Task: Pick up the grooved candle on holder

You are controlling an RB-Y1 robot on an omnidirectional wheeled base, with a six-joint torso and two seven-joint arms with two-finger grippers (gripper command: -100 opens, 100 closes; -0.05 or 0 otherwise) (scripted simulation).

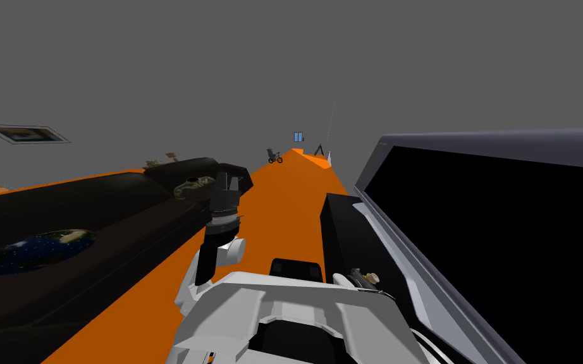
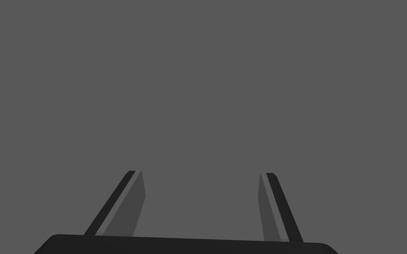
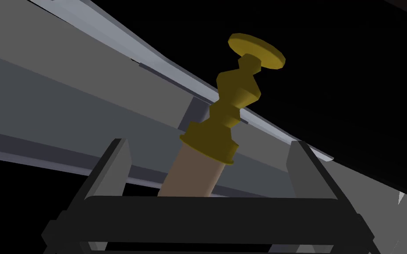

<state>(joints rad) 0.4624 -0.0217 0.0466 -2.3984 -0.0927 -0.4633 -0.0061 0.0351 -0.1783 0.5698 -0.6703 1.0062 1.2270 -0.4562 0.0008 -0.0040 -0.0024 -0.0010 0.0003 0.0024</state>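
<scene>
The candle is a tan cylinder set in a gold, stepped holder with a round disc base at its far end. It stands between the fingers of my right gripper, candle end toward the gripper's body. The fingers are open, wide of the candle on both sides and not touching it. In the head view the right gripper and the candle sit low, beside a black box. My left gripper is open and holds nothing, facing a flat grey surface; its arm is raised over the orange floor.
A large black screen with a grey frame runs along the right, behind the candle. A black box stands beside it. Long black furniture on the left carries a blue-green disc and a greenish object. Orange floor lies between.
</scene>
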